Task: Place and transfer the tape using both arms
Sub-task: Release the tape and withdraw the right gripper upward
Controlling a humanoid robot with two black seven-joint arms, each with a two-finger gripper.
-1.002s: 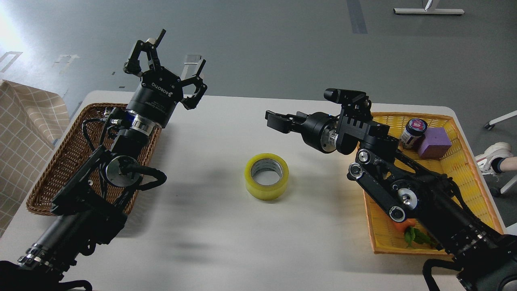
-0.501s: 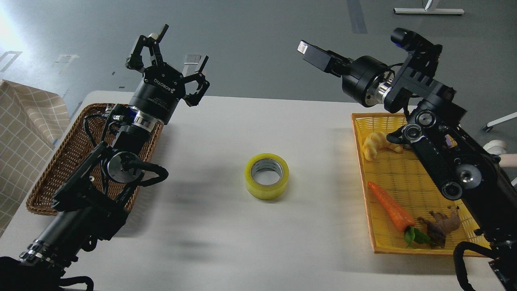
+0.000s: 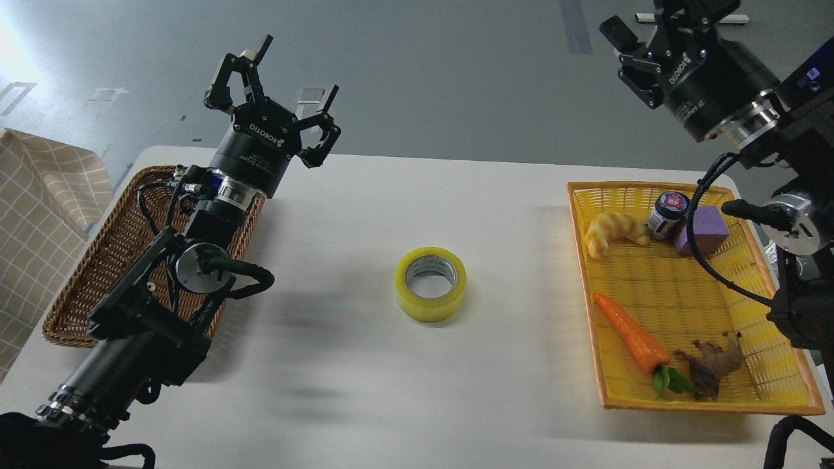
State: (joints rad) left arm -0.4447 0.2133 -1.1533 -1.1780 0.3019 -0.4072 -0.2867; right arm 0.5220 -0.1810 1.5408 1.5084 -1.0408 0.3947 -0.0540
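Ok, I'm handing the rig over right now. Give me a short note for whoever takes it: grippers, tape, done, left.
Left gripper: open, empty, raised above the table's far left edge by the brown basket.
Right gripper: raised at top right, empty; fingers partly cut off, so open or shut is unclear.
The tape: lying flat at the centre of the table, untouched by either gripper.
Done: tape sits on the table.
Left: pick-up and transfer.

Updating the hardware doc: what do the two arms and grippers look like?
Both arms are black and jointed. The left arm has silver joint discs and looped black cables. The left gripper is a black two-finger unit with linkage fingers on a cylindrical body with white ROBOTIQ lettering. The right gripper carries the same lettering; a black cable hangs beneath it.
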